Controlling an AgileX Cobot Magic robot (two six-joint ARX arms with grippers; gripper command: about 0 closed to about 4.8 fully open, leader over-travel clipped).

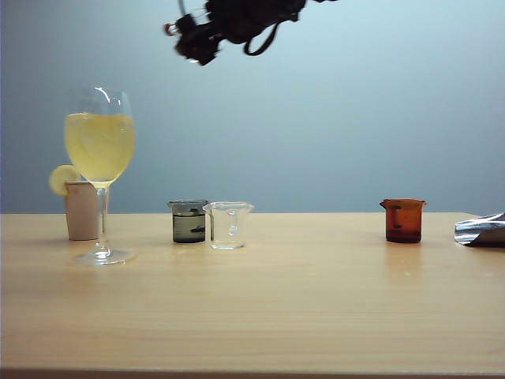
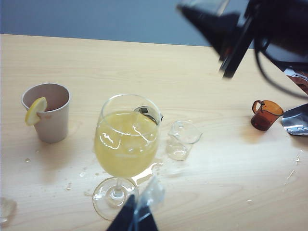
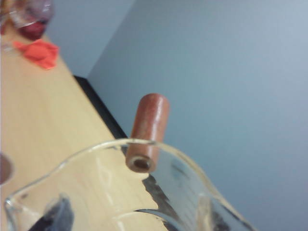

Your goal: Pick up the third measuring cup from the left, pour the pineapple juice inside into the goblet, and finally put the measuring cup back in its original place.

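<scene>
The goblet (image 1: 101,101) stands at the table's left, its bowl holding pale yellow pineapple juice (image 1: 99,150); the left wrist view shows the goblet (image 2: 126,139) from above. My right gripper (image 1: 197,46) hangs high above the table, right of the goblet, shut on the third measuring cup (image 3: 185,169). That clear cup fills the right wrist view, with a reddish-brown stub (image 3: 147,134) at its rim, and the right gripper (image 3: 134,219) has a dark finger on either side of the glass. I see no liquid in it. My left gripper (image 2: 134,217) hangs shut well above the table.
A beige cup with a lemon slice (image 1: 81,209) stands behind the goblet. A smoky-grey beaker (image 1: 188,221) and a clear beaker (image 1: 228,225) sit mid-table, an amber beaker (image 1: 403,219) and crumpled foil (image 1: 481,230) at right. Drops lie round the goblet's foot (image 2: 82,173).
</scene>
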